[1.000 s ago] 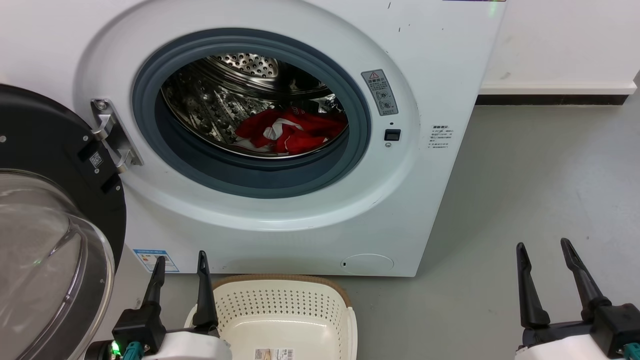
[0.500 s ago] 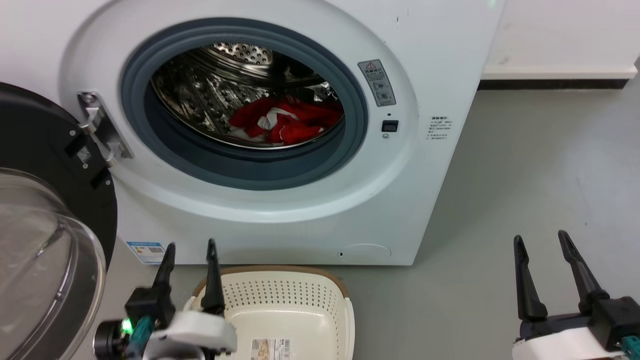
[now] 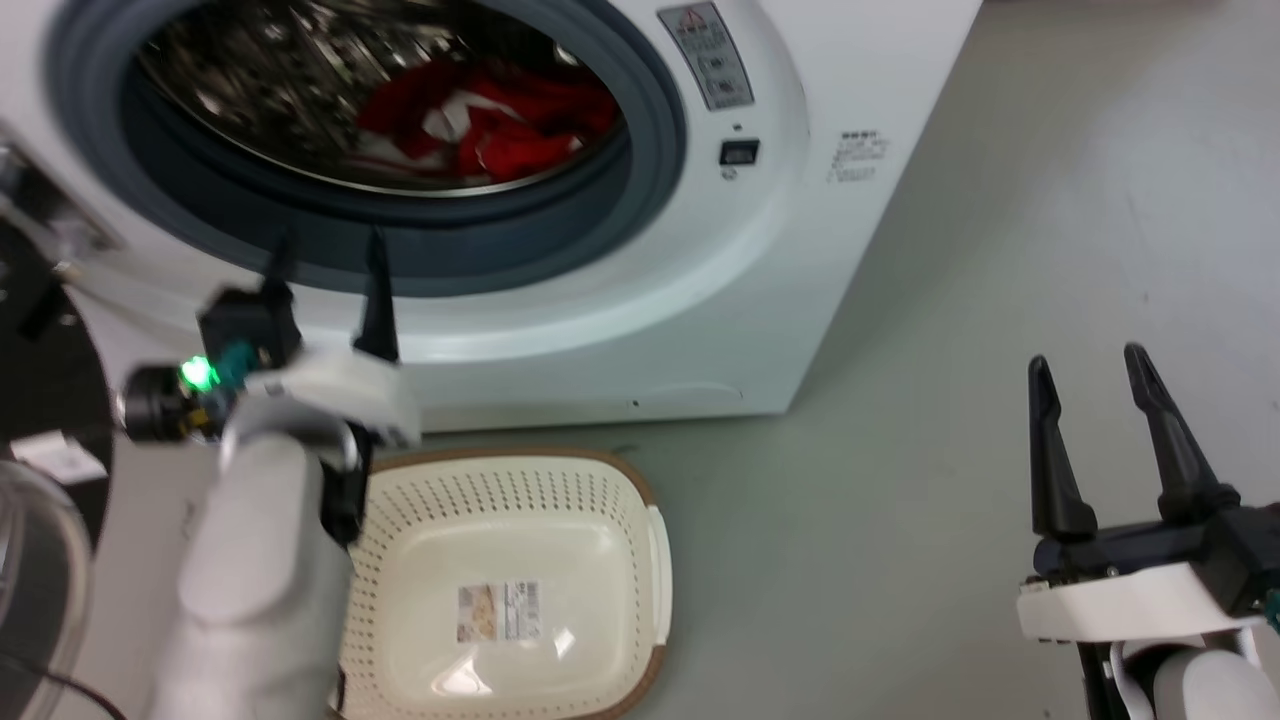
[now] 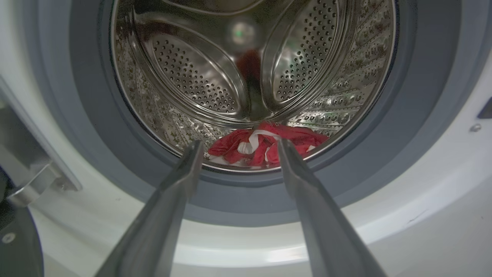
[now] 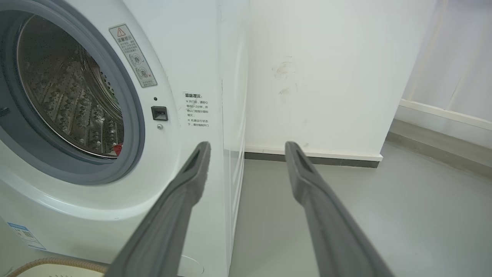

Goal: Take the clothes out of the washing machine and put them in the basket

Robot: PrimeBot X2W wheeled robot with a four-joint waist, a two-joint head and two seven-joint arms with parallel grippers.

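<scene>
Two containers: washing machine (image 3: 800,300), its steel drum (image 4: 184,77) holding the clothes (image 3: 500,140), a crumpled red-and-white heap low at the drum's front, long axis running side to side across the opening; basket (image 3: 600,470), mouth up on the floor (image 3: 950,400) just before the machine, holding a barcode sticker (image 3: 498,611). Left gripper (image 3: 328,240), fingers apart, points into the opening. Right gripper (image 3: 1088,358), fingers apart, hangs over the floor.

Head looks down; wrists face washing machine (image 3: 760,300).
</scene>
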